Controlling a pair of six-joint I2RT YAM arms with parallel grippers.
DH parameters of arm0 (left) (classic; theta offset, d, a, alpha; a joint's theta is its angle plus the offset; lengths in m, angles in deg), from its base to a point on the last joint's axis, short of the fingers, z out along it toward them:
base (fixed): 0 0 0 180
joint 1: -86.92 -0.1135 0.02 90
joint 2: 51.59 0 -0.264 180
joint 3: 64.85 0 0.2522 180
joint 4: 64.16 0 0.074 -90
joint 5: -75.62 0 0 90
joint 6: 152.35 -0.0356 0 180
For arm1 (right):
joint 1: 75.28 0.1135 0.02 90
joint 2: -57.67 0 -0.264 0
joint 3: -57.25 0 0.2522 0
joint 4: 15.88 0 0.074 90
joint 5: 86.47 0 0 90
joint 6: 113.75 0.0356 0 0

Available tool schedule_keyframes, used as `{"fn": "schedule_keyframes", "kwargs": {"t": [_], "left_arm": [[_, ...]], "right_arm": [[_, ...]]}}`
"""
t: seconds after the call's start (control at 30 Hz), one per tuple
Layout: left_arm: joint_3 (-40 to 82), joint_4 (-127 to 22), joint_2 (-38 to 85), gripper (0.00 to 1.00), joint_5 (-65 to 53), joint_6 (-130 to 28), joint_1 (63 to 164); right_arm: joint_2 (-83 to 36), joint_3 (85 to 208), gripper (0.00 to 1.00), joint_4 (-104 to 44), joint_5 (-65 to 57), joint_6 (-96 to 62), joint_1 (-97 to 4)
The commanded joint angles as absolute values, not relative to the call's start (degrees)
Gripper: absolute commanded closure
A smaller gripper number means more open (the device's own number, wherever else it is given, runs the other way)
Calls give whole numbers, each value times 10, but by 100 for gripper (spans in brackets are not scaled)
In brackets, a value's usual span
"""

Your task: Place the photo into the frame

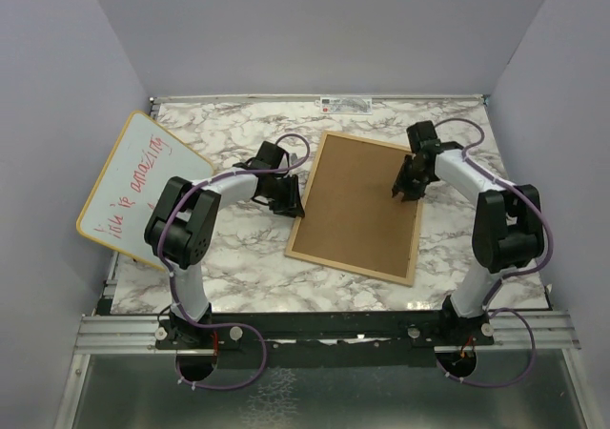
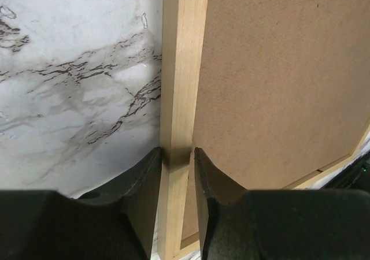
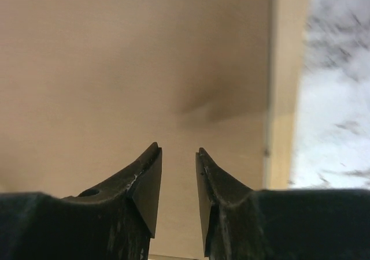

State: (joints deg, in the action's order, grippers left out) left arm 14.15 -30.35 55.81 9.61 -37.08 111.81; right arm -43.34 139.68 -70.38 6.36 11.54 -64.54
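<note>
Light-wood frame (image 1: 350, 268) lies back-up mid-table (image 1: 238, 257), its brown backing board (image 1: 360, 205) facing up. At its left rail the left gripper (image 2: 176, 156) has its jaws clamped on the wood. The right gripper (image 3: 178, 153) hangs over the board's right side, jaws parted, nothing between.

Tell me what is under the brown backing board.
The brown backing board lies inside the light wood frame, whose rail shows around it, on the marble table. Nothing beneath the board can be seen, because the board covers everything there.
</note>
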Motion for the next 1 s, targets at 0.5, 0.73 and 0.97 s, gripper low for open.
{"fn": "schedule_keyframes", "kwargs": {"t": [0.5,0.73,0.97], "left_arm": [[-7,-368,543,92,89,-332,1164],[-75,-420,505,97,87,-288,1199],[-101,-437,416,76,72,-264,1200]], "right_arm": [[-494,1490,66,-455,-267,224,-605],[-516,1448,68,-405,-307,233,-581],[-532,1405,69,-345,-373,232,-559]]}}
